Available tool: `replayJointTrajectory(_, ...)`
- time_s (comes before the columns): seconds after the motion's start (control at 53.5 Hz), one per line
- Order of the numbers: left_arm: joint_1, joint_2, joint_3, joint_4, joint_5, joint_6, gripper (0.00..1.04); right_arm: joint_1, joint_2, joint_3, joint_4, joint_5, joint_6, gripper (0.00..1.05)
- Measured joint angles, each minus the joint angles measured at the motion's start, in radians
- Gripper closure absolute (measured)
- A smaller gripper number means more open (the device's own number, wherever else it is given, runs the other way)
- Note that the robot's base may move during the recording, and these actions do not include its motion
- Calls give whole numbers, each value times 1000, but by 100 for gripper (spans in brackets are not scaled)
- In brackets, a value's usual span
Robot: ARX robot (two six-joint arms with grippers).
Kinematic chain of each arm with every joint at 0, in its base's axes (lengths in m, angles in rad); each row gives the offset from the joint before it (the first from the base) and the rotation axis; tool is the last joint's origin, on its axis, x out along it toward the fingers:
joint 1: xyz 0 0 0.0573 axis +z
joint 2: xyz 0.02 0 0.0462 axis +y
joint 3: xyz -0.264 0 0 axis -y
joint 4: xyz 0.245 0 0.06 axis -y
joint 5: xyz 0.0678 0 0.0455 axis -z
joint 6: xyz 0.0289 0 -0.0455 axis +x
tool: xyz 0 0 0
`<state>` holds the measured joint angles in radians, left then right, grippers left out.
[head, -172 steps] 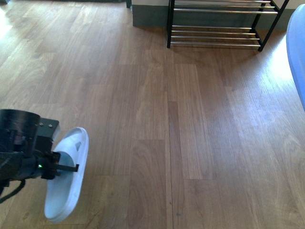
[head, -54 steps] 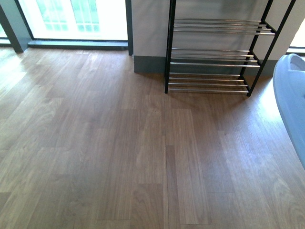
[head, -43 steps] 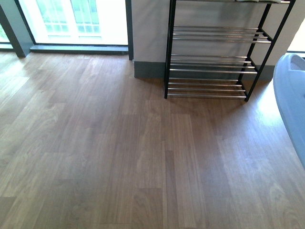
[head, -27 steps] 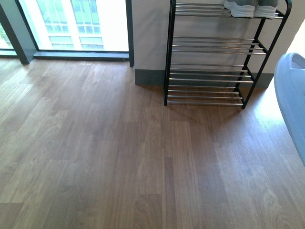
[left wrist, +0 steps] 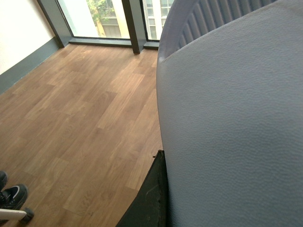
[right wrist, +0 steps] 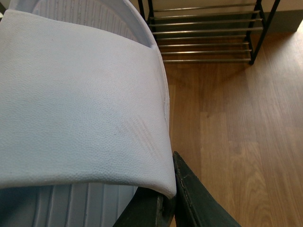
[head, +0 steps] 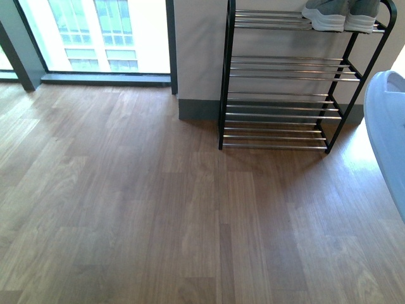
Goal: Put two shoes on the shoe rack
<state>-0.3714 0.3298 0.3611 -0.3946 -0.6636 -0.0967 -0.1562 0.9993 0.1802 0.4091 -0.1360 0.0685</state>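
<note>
Sneakers (head: 338,16) crowd shoe rack's (head: 223,76) top-right; left pincer (left wrist: 158,189) and right pincer (right wrist: 168,201) clamp sandals (right wrist: 80,94).

Sneakers (head: 335,16) sit atop the rack (head: 285,76) ahead; slide (head: 389,139) nearer, at right.

Wood-plank floor (head: 126,209), brown, boards running away from the robot, w/ window glare at the far left. The shoe rack (head: 224,76) stands directly on it, feet on the boards, back against the wall w/ grey skirting, just right of the window. Black side frames, chrome bars; 4 tiers in view. On the top tier (head: 272,19), at its right end, sit the grey sneakers (head: 338,16), white soles on the bars, side by side and touching, uppers cut off by the frame edge. In the left wrist view a dark shoe (left wrist: 12,196) w/ a pale sole rim lies on the floor, only partly in frame.
</note>
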Motion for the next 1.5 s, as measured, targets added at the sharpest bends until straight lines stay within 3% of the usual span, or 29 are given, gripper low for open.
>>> replayJointTrajectory(1.495,0,2,0,0,1,0,103,0,0,0,0,0,0,103)
